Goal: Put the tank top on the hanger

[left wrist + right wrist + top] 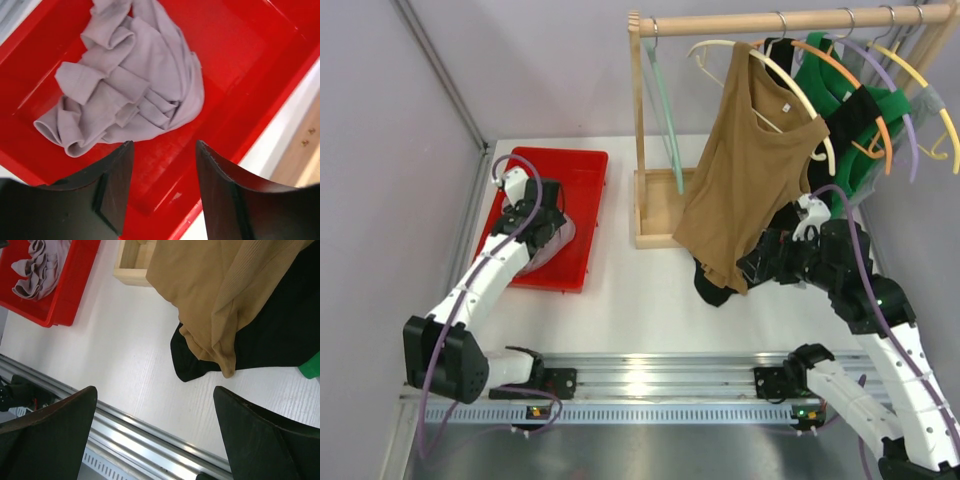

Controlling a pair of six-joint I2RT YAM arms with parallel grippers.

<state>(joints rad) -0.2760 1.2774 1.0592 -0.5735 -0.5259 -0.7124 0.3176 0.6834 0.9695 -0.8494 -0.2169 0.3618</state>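
Two claws are in view, and both are open with nothing between their jaws. The left claw (162, 150) is held just over the red tray (260, 55) and angled down at the tank top (135, 80), which lies crumpled in a loose heap on the tray's floor. Nothing else is seen in that tray. No cloth is caught between the jaws, so the pose is judged to be a line-up for a first pinch on the fabric.

The right claw (155, 392) is held well above the bench (130, 365), near the hem of the brown top (225, 285) and a black garment (280, 335) hanging from the rack behind it. It is probably parked there until a second grip is needed.

The hanger (665, 110) is hung by its hook at the left end of the wooden rack (642, 150), apart from the crowded hangers on the right, presumably so that it can be reached freely. Its lower tip dips toward the rack's open base, whose contents cannot be made out.
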